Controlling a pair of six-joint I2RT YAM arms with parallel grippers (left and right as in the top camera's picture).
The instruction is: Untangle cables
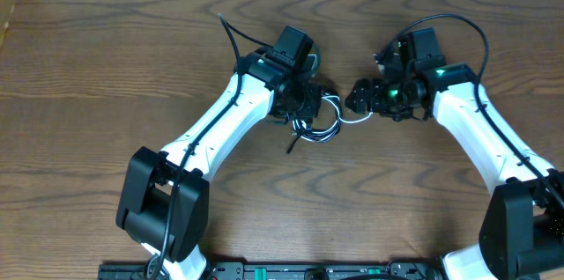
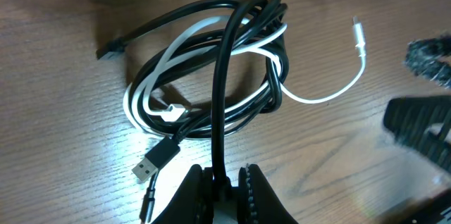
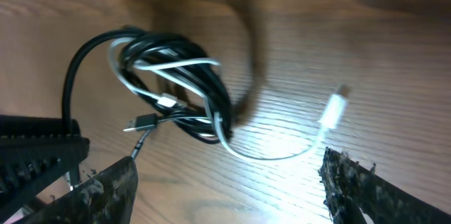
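Black and bowed: one strand of the black cable runs up from between the fingers of the left gripper, which is clamped tight on it. Past the grip, the strand arches over a coil in which black loops and the white cable are wound together on the wooden table. The black USB plug pokes out of the coil's near side, close to the left fingers.

Across the coil sits the right gripper, jaws spread wide with nothing between them. In the overhead view it is just beside the coil.

Key relation: the only free length of white leaves the coil as a slack arc. It ends in the white plug, which lies flat on the table, apart from the coil. In the right wrist view the plug is ahead of the open jaws, off-centre toward one finger. The arc runs roughly along the finger-to-finger line. The right arm is nearer; the left serves as anchor.

Judgement: the right gripper likely needs a wrist turn to close across the white tail near the plug. It could then draw the tail away from the coil. Risk: the whole coil drags along instead of loosening.
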